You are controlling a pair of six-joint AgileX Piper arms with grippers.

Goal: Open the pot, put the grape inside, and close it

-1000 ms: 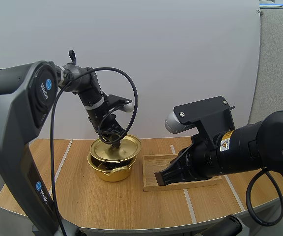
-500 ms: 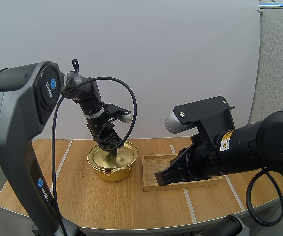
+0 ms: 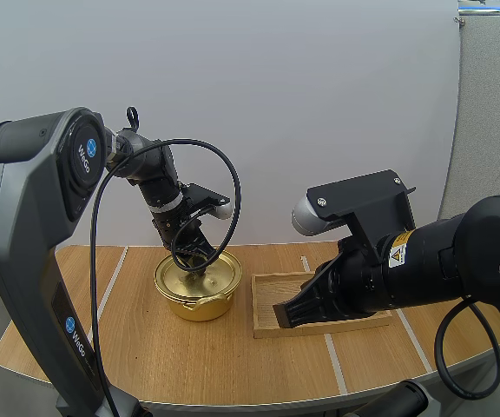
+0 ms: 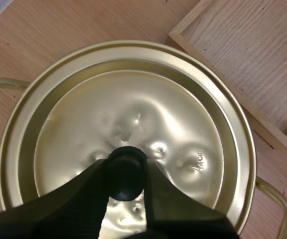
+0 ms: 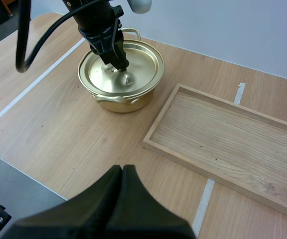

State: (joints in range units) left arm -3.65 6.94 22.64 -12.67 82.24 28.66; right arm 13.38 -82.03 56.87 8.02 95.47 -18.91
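Lid (image 3: 205, 269) sits flat on the gold pot (image 3: 196, 297) in the high view. The pot stands upright at the table's (image 3: 189, 360) left-centre, with one loop handle (image 3: 205, 301) turned toward the near edge. The left gripper (image 3: 200, 265) comes down steeply onto the lid's middle. Just beside the pot lies the wooden tray (image 3: 266, 280), its long axis running across the table. The right gripper (image 3: 286, 314) hangs over the tray's near-left corner. Bare tabletop lies in front of the pot and to its left.

From the left wrist, the two black fingers (image 4: 78, 199) are parted only slightly and pinch the lid's round black knob (image 4: 126, 172). The dented lid seats evenly inside the pot's rim, with a corner of the tray close by.

From the right wrist, that arm's fingers (image 5: 133, 204) lie pressed together as one dark wedge, gripping nothing, above the table's near edge. A narrow strip of bare wood separates the pot and the tray.
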